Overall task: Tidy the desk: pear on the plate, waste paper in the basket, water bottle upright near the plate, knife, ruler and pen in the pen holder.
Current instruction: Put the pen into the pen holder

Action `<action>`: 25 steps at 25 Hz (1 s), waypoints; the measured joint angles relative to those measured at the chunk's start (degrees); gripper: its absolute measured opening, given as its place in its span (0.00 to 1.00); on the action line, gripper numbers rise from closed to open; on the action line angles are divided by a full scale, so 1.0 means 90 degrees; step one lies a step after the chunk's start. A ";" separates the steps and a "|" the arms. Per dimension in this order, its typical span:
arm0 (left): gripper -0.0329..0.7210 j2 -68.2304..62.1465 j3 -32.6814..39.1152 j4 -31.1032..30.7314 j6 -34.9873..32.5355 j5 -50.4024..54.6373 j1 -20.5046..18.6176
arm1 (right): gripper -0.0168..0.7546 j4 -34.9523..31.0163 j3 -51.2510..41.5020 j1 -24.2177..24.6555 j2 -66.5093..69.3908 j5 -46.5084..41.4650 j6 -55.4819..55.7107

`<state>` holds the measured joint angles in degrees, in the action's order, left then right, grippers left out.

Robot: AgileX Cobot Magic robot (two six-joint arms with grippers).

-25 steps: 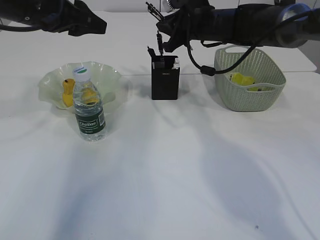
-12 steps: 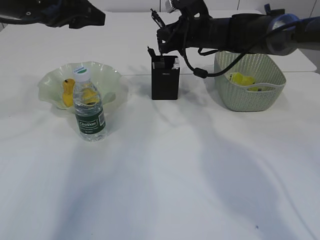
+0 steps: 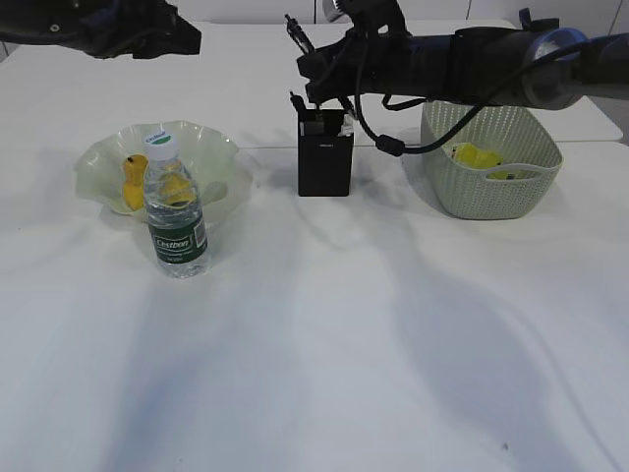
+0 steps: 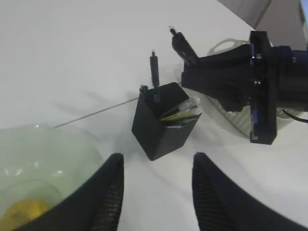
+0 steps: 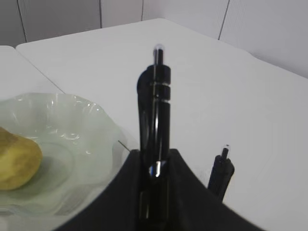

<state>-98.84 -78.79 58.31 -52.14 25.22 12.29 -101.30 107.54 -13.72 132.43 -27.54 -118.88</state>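
Right wrist view: right gripper (image 5: 154, 168) clamped narrow on black pen (image 5: 155, 110), long axis near vertical, tip up, held above pen holder (image 3: 325, 149). Left gripper (image 4: 156, 192) half open, empty.

On the desk (image 3: 324, 334), the pen holder (image 3: 324, 152) stands at the back centre. The plate (image 3: 211, 157) sits at its nine o'clock, with the pear (image 3: 175, 189) on it. The water bottle (image 3: 175, 216) stands upright just in front of the plate, at the plate's six o'clock, partly hiding the pear. The basket (image 3: 491, 162) sits at the pen holder's three o'clock, with the waste paper (image 3: 475, 155) inside it. A pen (image 4: 154, 76) stands in the pen holder, its top sticking out above the rim.
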 joint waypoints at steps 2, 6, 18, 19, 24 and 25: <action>0.48 0.0000 0.0000 -0.0297 0.0388 -0.0082 -0.0012 | 0.12 0.0000 0.0060 0.0000 0.0062 -0.0065 0.0060; 0.46 0.0000 0.0000 -0.0975 0.1105 -0.0216 -0.0011 | 0.12 0.0000 0.0513 0.0000 0.0397 -0.0078 0.0245; 0.41 0.0000 0.0000 -0.2325 0.2621 -0.0646 0.0340 | 0.12 0.0000 0.1925 0.0000 0.1267 -0.0170 0.0465; 0.41 0.0000 0.0000 -0.2341 0.2650 -0.0693 0.0363 | 0.12 0.0000 0.1992 0.0000 0.1327 -0.0170 0.0477; 0.41 0.0000 0.0000 -0.2598 0.3037 -0.0916 0.0455 | 0.12 0.0000 0.2380 0.0000 0.1649 -0.0201 0.0536; 0.41 0.0000 0.0000 -0.2641 0.3109 -0.0987 0.0470 | 0.12 0.0000 0.2453 0.0000 0.1715 -0.0201 0.0548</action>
<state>-98.84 -78.79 34.54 -24.15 16.33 16.52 -101.30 129.62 -13.72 147.86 -29.35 -113.95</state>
